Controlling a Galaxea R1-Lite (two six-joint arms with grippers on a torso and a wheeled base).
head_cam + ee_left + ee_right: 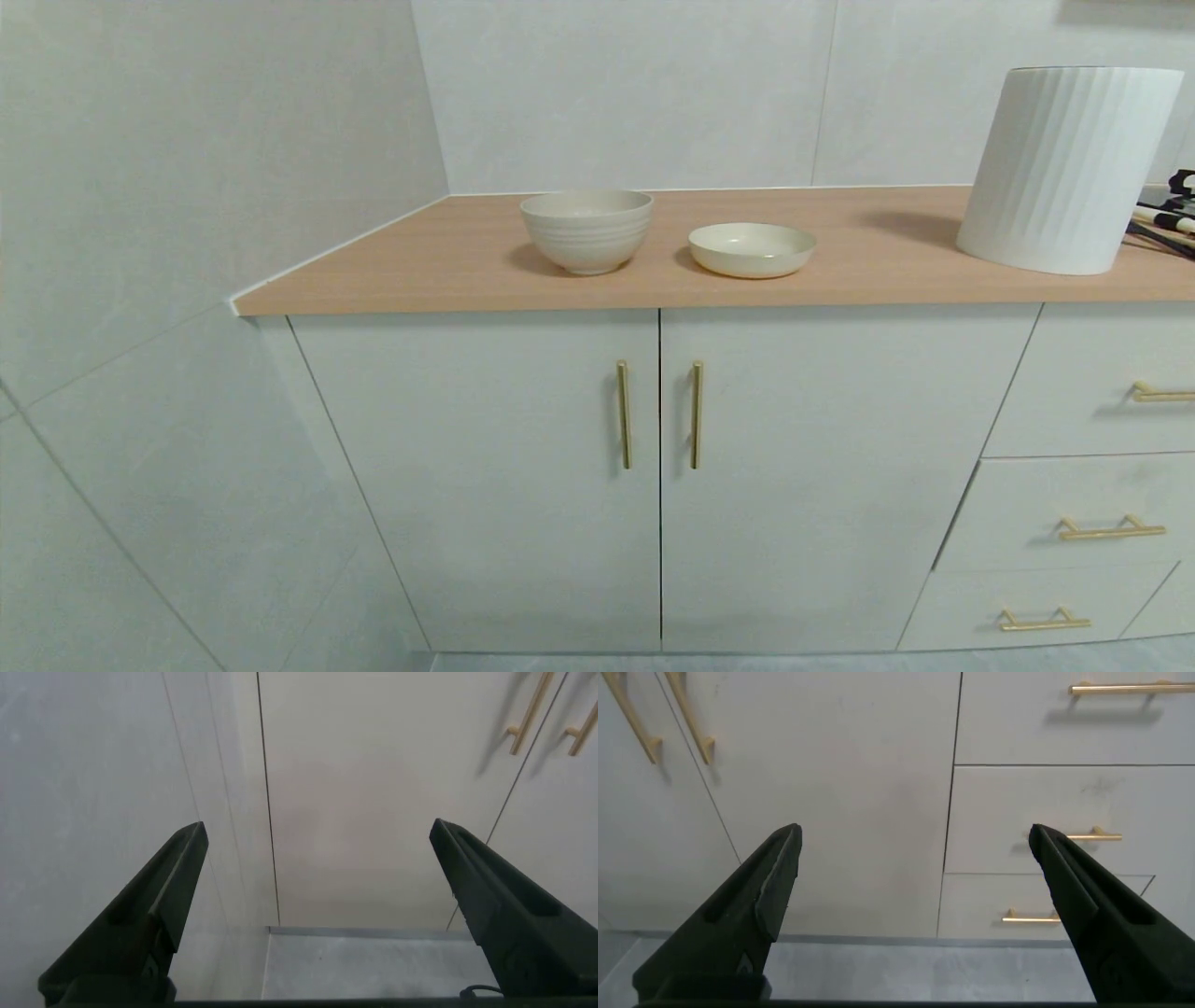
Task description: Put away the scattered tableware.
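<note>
Deep ribbed bowl (586,231) sits upright on the countertop (420,271), toward the front edge, roughly above the left cabinet door. Shallow dish (752,249) stands just beside it on the side away from the wall corner, w/ a small gap, not touching. Both look empty.

Ribbed white container (1064,168) stands well apart from them near the countertop's right end; dark-handled utensils (1167,219) lie behind and beside it, partly cut off, type unclear.

Below, two cabinet doors (485,467) are closed, w/ vertical gold handles (624,414) side by side at the centre seam. Drawers (1092,383) w/ horizontal gold pulls are stacked to the right, all closed.

Left gripper (318,829): jaws released, spread wide, nothing between them; it faces the lower part of the left door by the wall (93,765), w/ floor (355,961) below. Right gripper (915,831): jaws also released and spread, nothing held; it faces the right door and the drawers. Both are low, in front of the cabinet, well below the tableware.
</note>
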